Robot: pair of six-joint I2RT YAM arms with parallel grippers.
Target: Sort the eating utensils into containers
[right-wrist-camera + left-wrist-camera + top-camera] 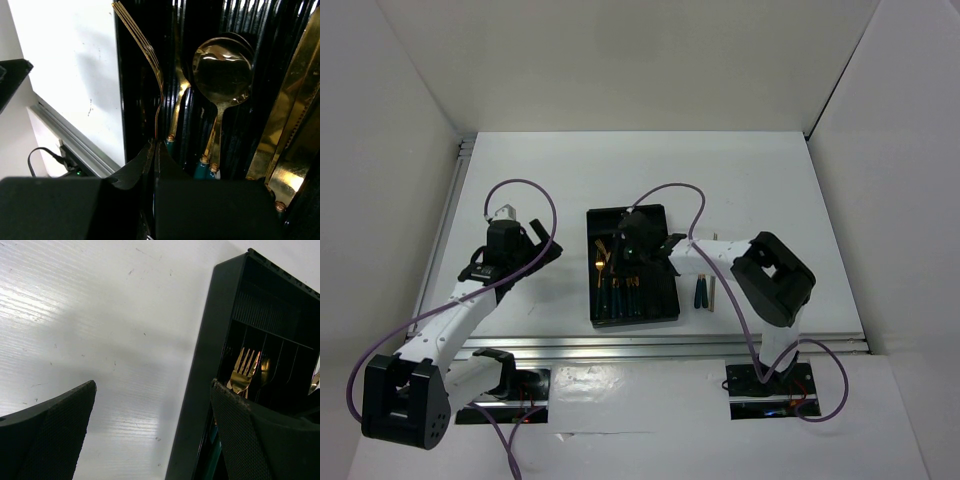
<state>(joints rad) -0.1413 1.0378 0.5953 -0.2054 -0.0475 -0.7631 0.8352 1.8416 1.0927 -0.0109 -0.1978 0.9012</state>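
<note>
Between the closed jaws of the right gripper [155, 150], a tilted gold fork [150, 60] hangs just inside the wall of the black tray [122, 90] and, released askew, could straddle it; the left gripper [152, 390] gapes wide, empty.

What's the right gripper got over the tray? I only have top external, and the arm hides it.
Observer: Right wrist view: the right gripper is shut on a fork, pinched low on its gold neck.
Operator: Anything sorted in there yet?
Observer: Yes. Spoons lie in the tray beside the held fork, and knives beyond them.
Operator: Left arm carrying anything?
Observer: No. Left wrist view: the left gripper is open and empty over the table, right beside the tray.
</note>
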